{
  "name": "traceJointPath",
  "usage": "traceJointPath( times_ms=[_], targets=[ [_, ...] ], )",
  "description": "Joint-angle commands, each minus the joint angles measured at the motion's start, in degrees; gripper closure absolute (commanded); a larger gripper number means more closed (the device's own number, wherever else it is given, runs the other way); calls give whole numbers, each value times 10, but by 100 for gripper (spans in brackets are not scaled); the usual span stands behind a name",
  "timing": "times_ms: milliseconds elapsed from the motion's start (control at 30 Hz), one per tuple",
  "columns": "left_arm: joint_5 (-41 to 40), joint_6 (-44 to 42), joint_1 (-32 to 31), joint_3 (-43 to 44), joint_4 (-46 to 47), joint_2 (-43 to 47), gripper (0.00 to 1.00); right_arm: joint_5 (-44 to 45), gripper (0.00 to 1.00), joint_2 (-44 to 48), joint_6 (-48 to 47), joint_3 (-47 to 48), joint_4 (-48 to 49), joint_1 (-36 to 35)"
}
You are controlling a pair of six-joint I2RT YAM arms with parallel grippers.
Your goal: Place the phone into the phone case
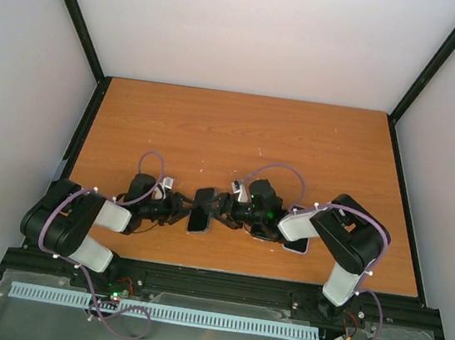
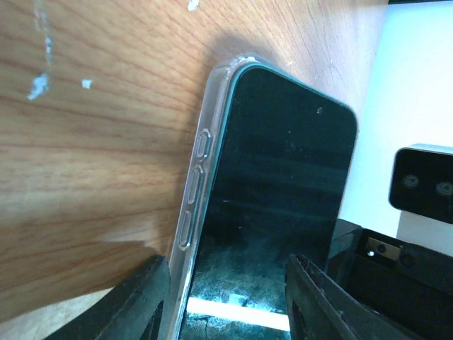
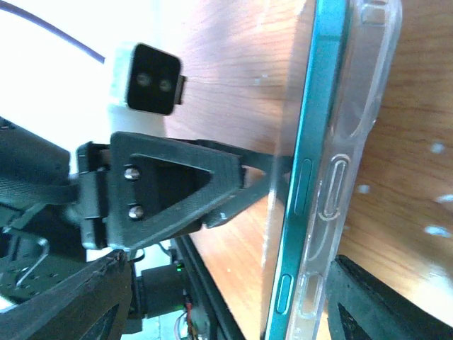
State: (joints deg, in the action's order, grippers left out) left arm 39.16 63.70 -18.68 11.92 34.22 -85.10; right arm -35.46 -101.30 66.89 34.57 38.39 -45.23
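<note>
- The phone lies flat on the wooden table, close to the near edge and a little left of centre, with both arms meeting over it.
- In the left wrist view the phone shows its dark screen face up and sits on the clear phone case. The case's rim and button covers show along the phone's left side.
- In the right wrist view the phone's teal edge stands proud of the phone case along that long side. The side buttons lie beside the case's button covers, not under them.
- The left gripper reaches in from the left with its fingers apart. One finger is just beside the case's edge and the other is over the screen. I cannot tell whether they pinch anything.
- From the right wrist view, one finger of the left gripper reaches the phone's screen side.
- The right gripper comes in from the right with its jaws wide apart and straddles phone and case. One finger is near the case, the other well clear of the phone, and it clamps nothing.
- A pale-edged flat object lies under the right arm, further right. It is too hidden to identify.
</note>
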Motion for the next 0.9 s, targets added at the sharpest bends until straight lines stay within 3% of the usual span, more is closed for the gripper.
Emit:
traceJointPath(
  times_ms=[0, 133, 367, 867],
  targets=[
    [32, 1, -17, -11, -25, 10, 54, -35, 26, -11, 40, -1, 147, -11],
    [31, 7, -17, -15, -26, 21, 53, -40, 27, -34, 70, -10, 208, -11],
    [25, 7, -17, -18, -34, 31, 52, -39, 32, -65, 68, -9, 213, -11],
    [21, 7, -17, -22, -31, 20, 52, -15, 91, -66, 12, -3, 111, -11]
  ],
)
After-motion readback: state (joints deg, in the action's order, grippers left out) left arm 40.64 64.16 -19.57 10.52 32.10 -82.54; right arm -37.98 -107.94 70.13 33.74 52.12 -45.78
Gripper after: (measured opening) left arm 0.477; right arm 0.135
